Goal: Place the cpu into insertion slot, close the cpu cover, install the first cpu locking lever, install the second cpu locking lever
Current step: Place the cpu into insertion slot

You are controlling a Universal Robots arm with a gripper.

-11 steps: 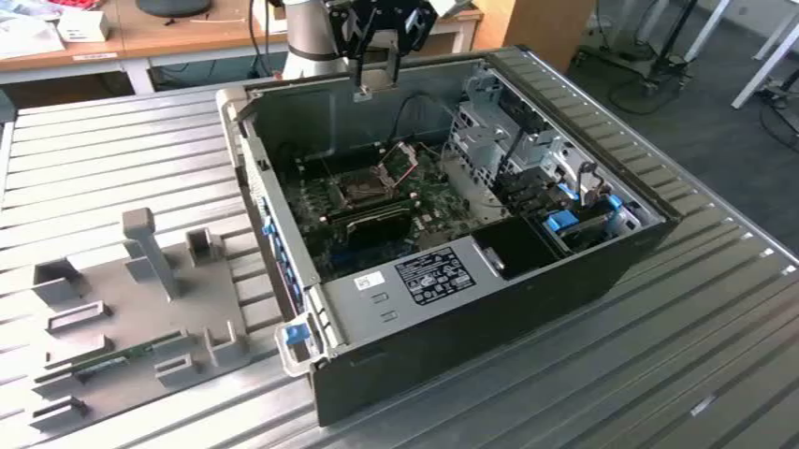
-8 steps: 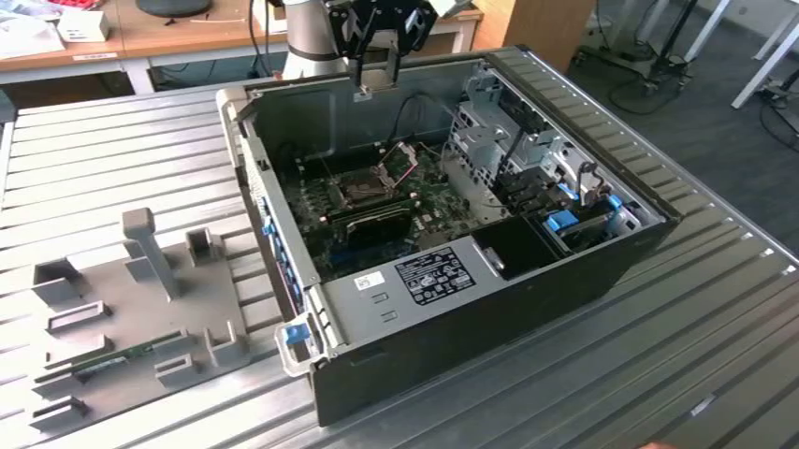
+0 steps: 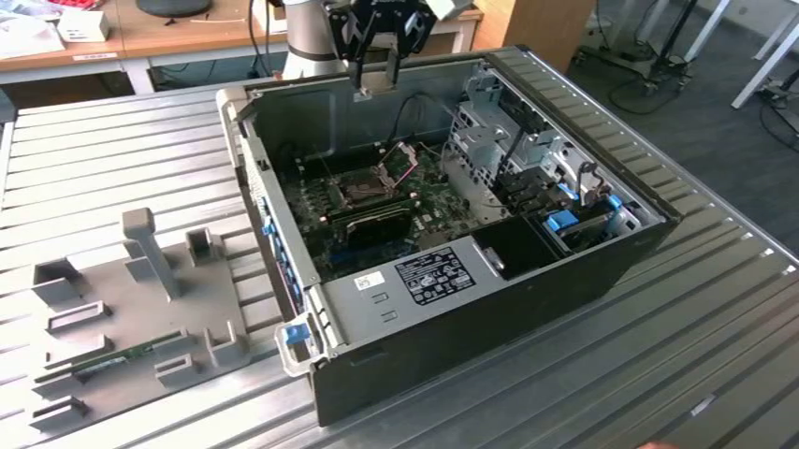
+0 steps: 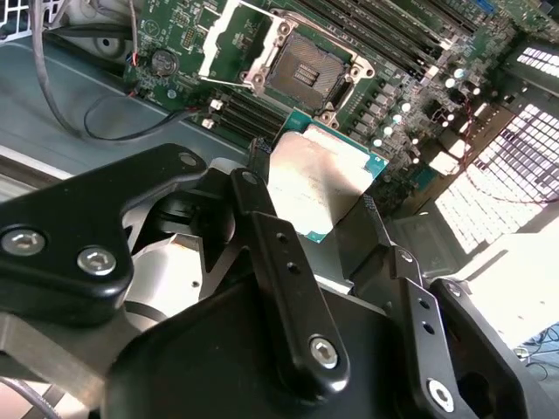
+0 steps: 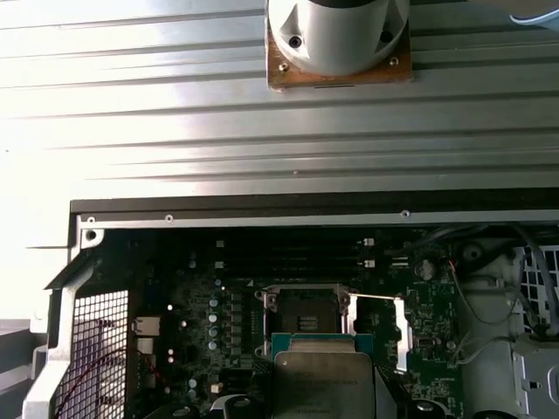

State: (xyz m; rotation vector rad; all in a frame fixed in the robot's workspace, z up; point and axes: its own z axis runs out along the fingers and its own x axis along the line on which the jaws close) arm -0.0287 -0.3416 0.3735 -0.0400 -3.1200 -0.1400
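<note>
My gripper (image 3: 374, 82) hangs over the open computer case (image 3: 474, 281), above its rear wall, and is shut on the cpu (image 3: 372, 91). In the second wrist view the cpu (image 4: 319, 179), a pale silver square with a teal edge, sits clamped between the two black fingers (image 4: 262, 223). The insertion slot (image 4: 306, 74) lies below on the green board, dark and bare. Beside it the cpu cover (image 4: 234, 42) is swung open. In the first wrist view the cpu (image 5: 323, 380) hovers just short of the insertion slot (image 5: 306, 312), and a thin silver lever (image 5: 399, 336) stands out beside the slot.
Long black memory slots (image 4: 384, 35) and a perforated drive cage (image 3: 500, 140) flank the socket. Loose cables (image 4: 113, 131) lie near the case wall. On the ribbed metal table at the exterior view's left stands a grey fixture tray (image 3: 138, 309) holding a memory stick (image 3: 119, 357).
</note>
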